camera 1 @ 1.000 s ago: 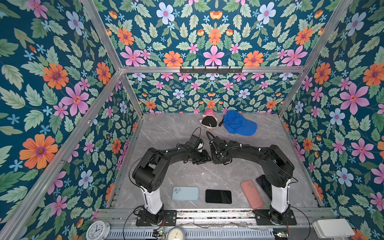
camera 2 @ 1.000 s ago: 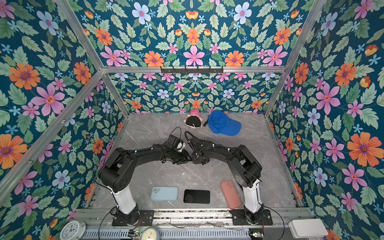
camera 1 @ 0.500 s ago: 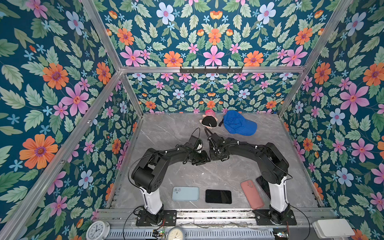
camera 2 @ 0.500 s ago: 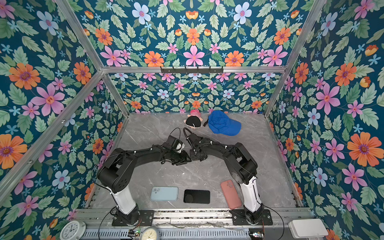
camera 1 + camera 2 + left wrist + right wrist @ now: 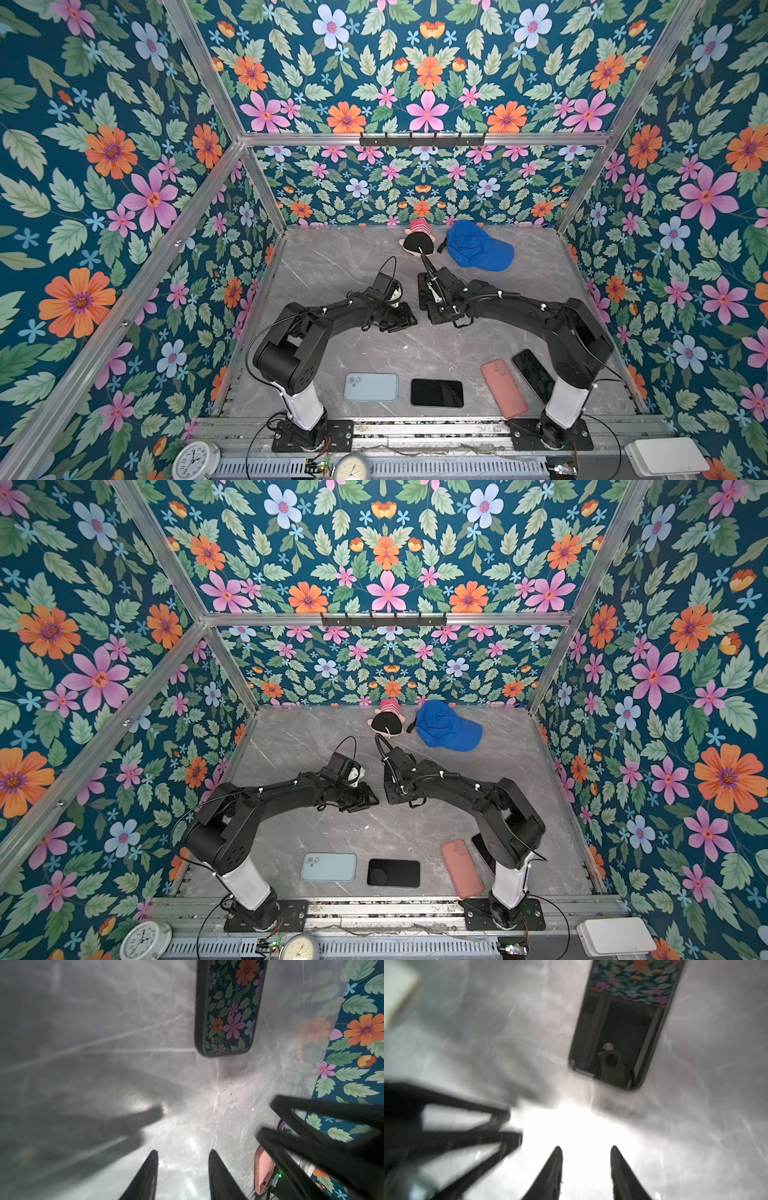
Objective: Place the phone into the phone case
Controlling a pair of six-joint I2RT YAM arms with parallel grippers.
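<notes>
The light blue case [image 5: 371, 387] lies flat just left of the black phone [image 5: 436, 392]. Behind the black phone, well apart from it, the left gripper [image 5: 182, 1151] and the right gripper [image 5: 584, 1148] hang near each other, each partly open and empty. Right of the black phone lie the pink case [image 5: 504, 388] and a second dark phone [image 5: 533, 375].

Blue cap [image 5: 476, 247], plush doll [image 5: 417, 243] just beside it, white clock [image 5: 195, 460]
</notes>
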